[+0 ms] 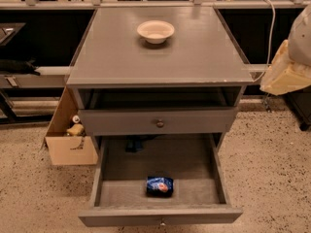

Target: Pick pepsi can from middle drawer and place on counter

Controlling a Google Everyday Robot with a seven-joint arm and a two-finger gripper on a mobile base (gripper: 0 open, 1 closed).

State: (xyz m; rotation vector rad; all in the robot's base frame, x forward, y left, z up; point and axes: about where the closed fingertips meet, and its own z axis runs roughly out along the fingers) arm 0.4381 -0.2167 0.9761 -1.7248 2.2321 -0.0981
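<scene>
The pepsi can (159,186), dark blue with a red-white logo, lies on its side on the floor of the middle drawer (121,193), near its front panel. The drawer is pulled fully out. The counter (155,62) is the flat grey top of the cabinet above it. My gripper (286,72) shows as a pale cream shape at the right edge of the view, level with the counter's front right corner. It is well above and to the right of the can and touches nothing.
A white bowl (155,31) stands at the back middle of the counter. A shut drawer front with a dark knob (159,123) sits above the open drawer. An open cardboard box (68,140) stands on the speckled floor to the left of the cabinet.
</scene>
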